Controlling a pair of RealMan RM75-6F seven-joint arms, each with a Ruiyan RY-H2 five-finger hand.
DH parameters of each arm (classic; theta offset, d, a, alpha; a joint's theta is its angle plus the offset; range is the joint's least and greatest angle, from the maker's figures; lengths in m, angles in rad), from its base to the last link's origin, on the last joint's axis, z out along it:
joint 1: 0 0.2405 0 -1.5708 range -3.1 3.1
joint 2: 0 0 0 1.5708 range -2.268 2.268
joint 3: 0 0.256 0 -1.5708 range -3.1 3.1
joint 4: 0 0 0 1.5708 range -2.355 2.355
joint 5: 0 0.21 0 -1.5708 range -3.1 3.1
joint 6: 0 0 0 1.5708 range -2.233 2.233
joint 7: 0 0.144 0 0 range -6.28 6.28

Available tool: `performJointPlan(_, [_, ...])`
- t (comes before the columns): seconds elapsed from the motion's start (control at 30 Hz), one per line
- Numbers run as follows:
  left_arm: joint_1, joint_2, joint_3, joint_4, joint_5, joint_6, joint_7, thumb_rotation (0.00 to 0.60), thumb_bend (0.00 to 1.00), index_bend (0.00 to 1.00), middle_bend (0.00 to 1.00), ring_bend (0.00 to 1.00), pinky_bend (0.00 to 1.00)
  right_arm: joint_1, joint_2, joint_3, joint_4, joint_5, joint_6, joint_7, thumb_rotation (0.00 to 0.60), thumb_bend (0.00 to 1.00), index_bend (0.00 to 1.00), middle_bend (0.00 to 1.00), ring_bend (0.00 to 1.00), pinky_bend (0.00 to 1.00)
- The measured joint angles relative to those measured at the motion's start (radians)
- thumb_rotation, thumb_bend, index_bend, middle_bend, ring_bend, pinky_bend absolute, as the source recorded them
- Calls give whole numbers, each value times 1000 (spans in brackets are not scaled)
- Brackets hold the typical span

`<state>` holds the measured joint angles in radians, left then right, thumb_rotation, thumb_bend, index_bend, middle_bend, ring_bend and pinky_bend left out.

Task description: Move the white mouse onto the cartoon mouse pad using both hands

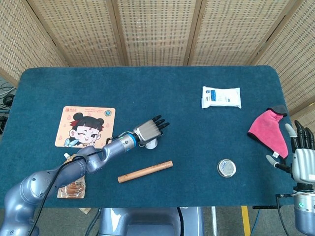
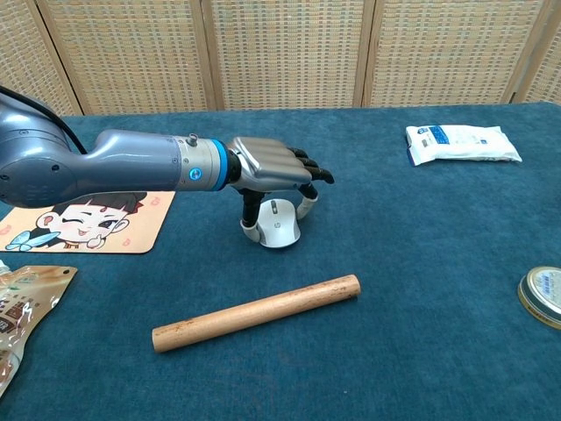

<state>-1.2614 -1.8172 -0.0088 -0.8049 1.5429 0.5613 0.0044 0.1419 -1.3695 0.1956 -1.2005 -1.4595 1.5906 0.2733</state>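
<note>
The white mouse point(image 1: 151, 143) point(image 2: 276, 225) lies on the blue table, in the middle. My left hand point(image 1: 149, 129) point(image 2: 272, 167) reaches over it from the left, palm down. The thumb presses the mouse's left side and a finger its right side, so the hand grips it. The cartoon mouse pad point(image 1: 86, 127) point(image 2: 88, 219), showing a winking girl, lies flat to the left of the mouse with a gap of bare table between them. My right hand point(image 1: 302, 160) stands at the table's right front edge, fingers apart and holding nothing; only the head view shows it.
A wooden rod point(image 1: 145, 171) point(image 2: 256, 312) lies in front of the mouse. A snack bag point(image 1: 71, 187) sits at the front left, a wipes packet point(image 1: 221, 97) at the back right. A pink cloth point(image 1: 269, 131) and a round tin lid point(image 1: 226, 168) lie near the right hand.
</note>
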Motion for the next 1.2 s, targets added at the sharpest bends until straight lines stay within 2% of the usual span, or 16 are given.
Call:
performJointPlan(0.9, [35,96,-12,-105,-9,64,93,600,188,757,0,0,0,-7,8,0,-18,-12,24,9,600,0,81,0,0,0])
performJointPlan(1.2, [59,169,13,-155,25,115,148,600,198,766,0,0,0,-10,12,3,-19,-12,32,11,600,0,82,0,0,0])
